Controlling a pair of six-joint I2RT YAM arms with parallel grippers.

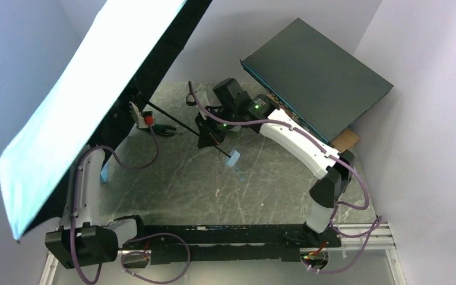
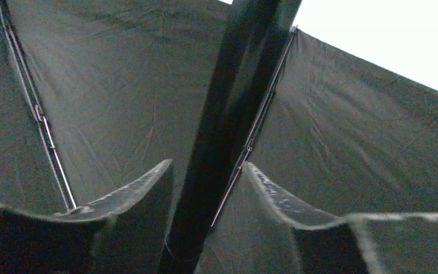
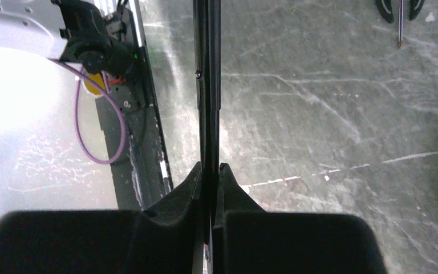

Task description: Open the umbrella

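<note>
The umbrella [image 1: 77, 101] stands open at the left, with a sky-blue canopy outside and black lining inside. Its thin black shaft [image 1: 181, 123] slants down to the small light-blue handle [image 1: 233, 158] over the table. My right gripper [image 1: 205, 138] is shut on the shaft just above the handle. The right wrist view shows its jaws [image 3: 209, 166] pinching the shaft [image 3: 207, 85]. My left gripper [image 1: 166, 129] is at the shaft nearer the canopy. In the left wrist view it [image 2: 208, 168] is open, with the shaft [image 2: 217, 142] between the fingers and the black lining [image 2: 120, 85] behind.
A big dark-grey flat box [image 1: 317, 74] leans at the back right, above a piece of cardboard [image 1: 347, 139]. The marbled green table [image 1: 172, 184] lies under the shaft. The black base rail [image 1: 231, 234] runs along the near edge. Walls close in on the left, the back and the right.
</note>
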